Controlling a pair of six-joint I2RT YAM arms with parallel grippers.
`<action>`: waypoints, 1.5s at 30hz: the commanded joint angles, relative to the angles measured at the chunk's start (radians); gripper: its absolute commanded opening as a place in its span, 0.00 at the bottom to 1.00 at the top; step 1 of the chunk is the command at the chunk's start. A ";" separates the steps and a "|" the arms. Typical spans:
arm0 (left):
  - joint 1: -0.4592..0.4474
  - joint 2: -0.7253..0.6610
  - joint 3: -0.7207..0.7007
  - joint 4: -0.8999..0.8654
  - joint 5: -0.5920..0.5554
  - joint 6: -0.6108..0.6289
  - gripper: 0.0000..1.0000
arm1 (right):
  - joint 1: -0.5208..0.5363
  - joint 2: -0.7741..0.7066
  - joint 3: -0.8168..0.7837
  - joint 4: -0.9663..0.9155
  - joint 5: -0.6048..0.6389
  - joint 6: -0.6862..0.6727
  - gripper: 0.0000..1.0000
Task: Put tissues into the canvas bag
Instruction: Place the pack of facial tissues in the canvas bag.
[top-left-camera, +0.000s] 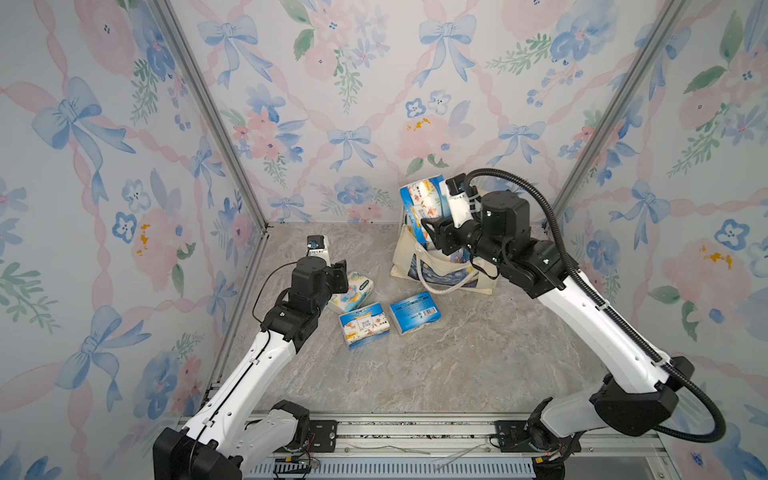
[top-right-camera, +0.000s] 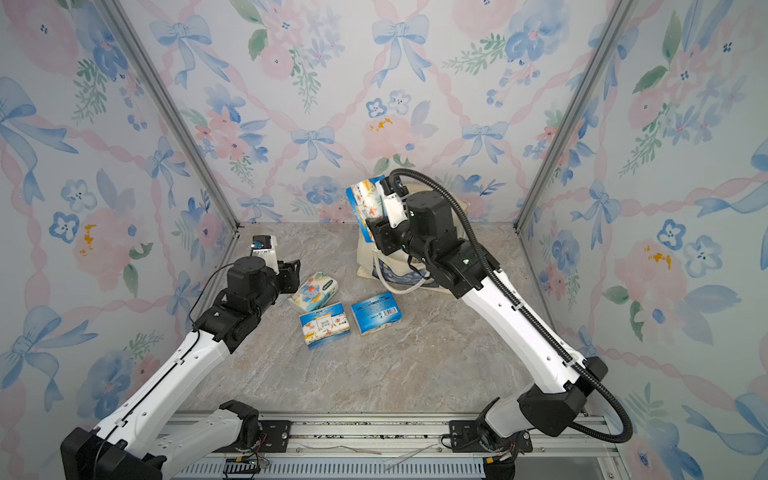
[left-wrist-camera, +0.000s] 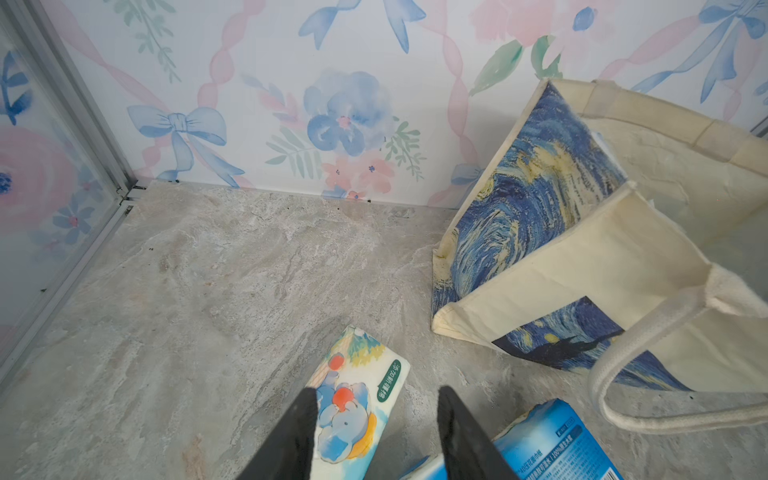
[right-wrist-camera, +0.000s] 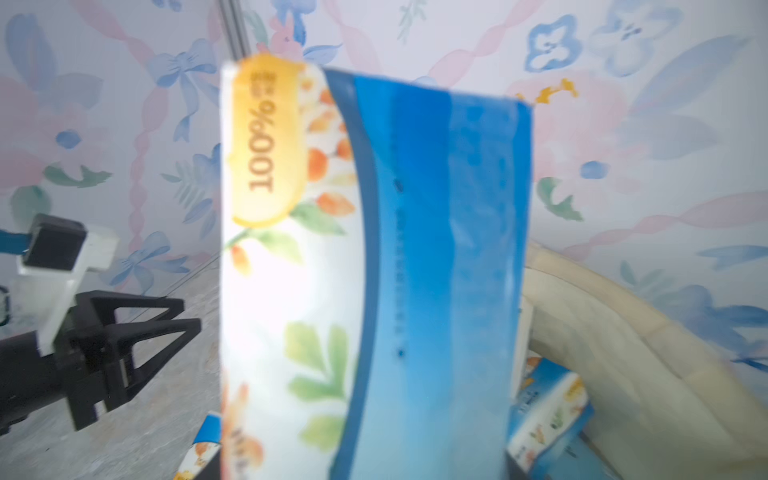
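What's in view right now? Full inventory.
table: 1, grey marble
canvas bag: 1, cream with blue-yellow swirls, at the back
wallpaper: floral, three walls
loose tissue packs: 3, centre: pastel elephant-print pack, blue-white cartoon pack, blue barcode pack
held tissue pack: 1, blue-white, above the bag
pack in bag: at least 1, blue-white, inside
left gripper: 1, black, open over elephant-print pack
right gripper: 1, black, shut on held tissue pack

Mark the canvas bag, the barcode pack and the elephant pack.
canvas bag (left-wrist-camera: 536, 174): left wrist view, painted side.
barcode pack (top-left-camera: 415, 311): a top view, blue face.
elephant pack (left-wrist-camera: 349, 419): left wrist view, elephant print.
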 joint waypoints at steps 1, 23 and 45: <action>0.008 0.017 0.030 -0.015 -0.016 0.008 0.49 | -0.074 0.058 -0.007 -0.092 0.139 -0.021 0.56; 0.014 0.100 0.095 -0.119 -0.103 0.034 0.50 | -0.242 0.587 0.462 -0.415 0.398 -0.005 0.58; 0.031 0.179 0.126 -0.143 -0.101 0.057 0.50 | -0.311 0.820 0.764 -0.583 0.022 0.128 0.58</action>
